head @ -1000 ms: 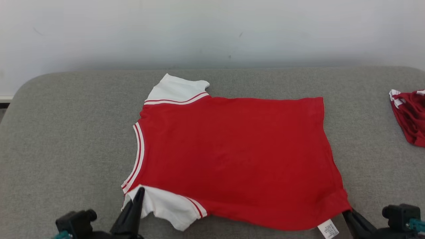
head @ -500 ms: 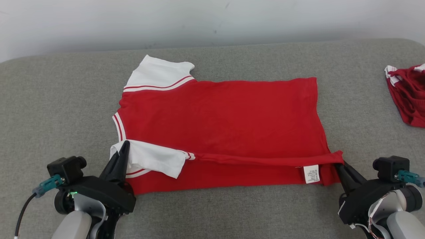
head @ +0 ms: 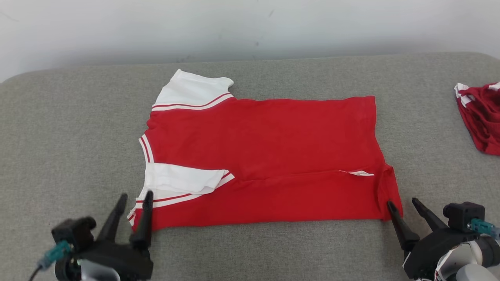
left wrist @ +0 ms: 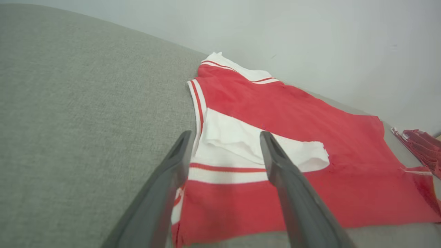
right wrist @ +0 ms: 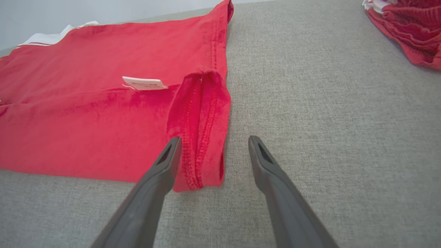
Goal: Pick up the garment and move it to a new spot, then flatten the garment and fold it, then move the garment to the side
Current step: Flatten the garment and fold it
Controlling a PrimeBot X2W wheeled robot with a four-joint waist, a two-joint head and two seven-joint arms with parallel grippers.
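- garment [head: 269, 156] on padded top [head: 58, 136], centre; near edge folded onto itself
- my left gripper [head: 136, 194] at its near-left corner; right gripper [head: 401, 201] at near-right
- other cloth [head: 482, 117] far right, apart

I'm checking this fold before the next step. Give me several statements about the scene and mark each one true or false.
1. The left gripper and the right gripper both stand open. True.
2. The red shirt has its near long edge folded over onto its body. True.
3. The care label lies by the collar. False: it lies near the hem end, toward the right gripper.
4. The second red garment lies at the robot's left. False: it lies at the far right.
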